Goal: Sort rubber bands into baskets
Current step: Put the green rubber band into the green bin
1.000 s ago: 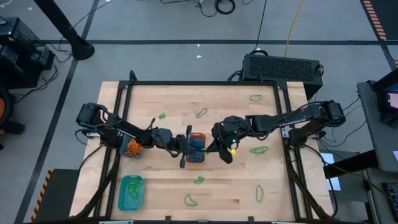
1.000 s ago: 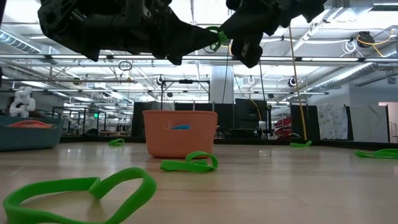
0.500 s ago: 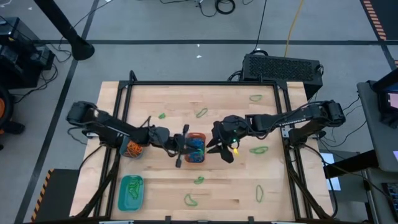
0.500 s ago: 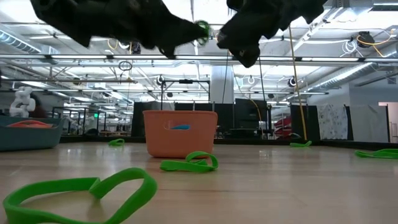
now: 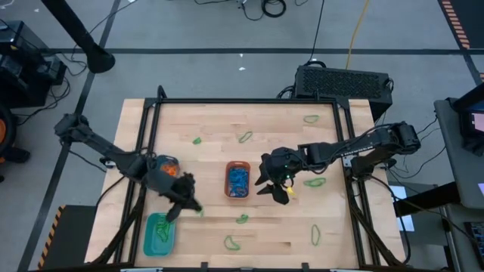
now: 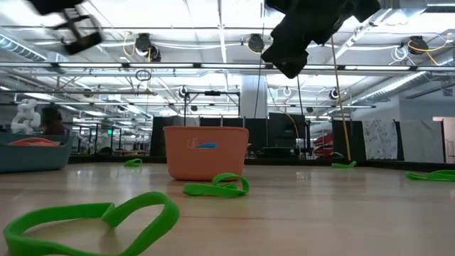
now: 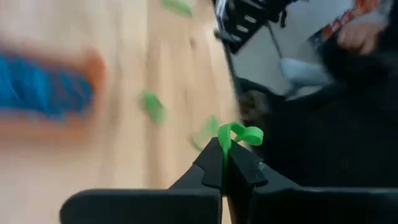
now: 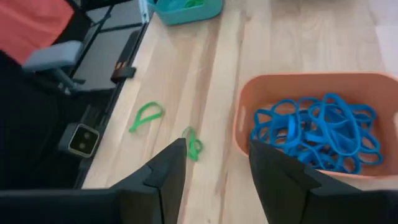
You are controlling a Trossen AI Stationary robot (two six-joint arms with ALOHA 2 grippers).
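At the bench's front-left corner, the teal rectangular basket (image 5: 159, 233) is being kept with green bands inside it. Just behind it, near the left edge, the small round basket (image 5: 165, 168) is being shown with orange bands in it, partly covered by the left arm. The left gripper (image 5: 187, 206) is being held above the bench between the round basket and the teal one, its fingers pressed together on a green rubber band (image 7: 239, 134), which is being pinched at the fingertips with its loop sticking out past them. Toward the middle of the bench, the orange basket (image 5: 238, 180) is being seen filled with blue rubber bands (image 8: 317, 129). Loose green bands are being left scattered on the wood: one (image 5: 241, 219) just in front of the orange basket, another (image 5: 232, 243) near the front edge, and two (image 5: 244, 137) toward the back edge. To the right of the orange basket, the right gripper (image 5: 274, 186) is being held above the bench with its fingers (image 8: 166, 163) spread apart and nothing between them. Further right, more green bands are being seen: one (image 5: 314, 181) just beside the right gripper, one (image 5: 315, 235) near the front-right corner, and one (image 5: 311, 119) near the back-right corner.
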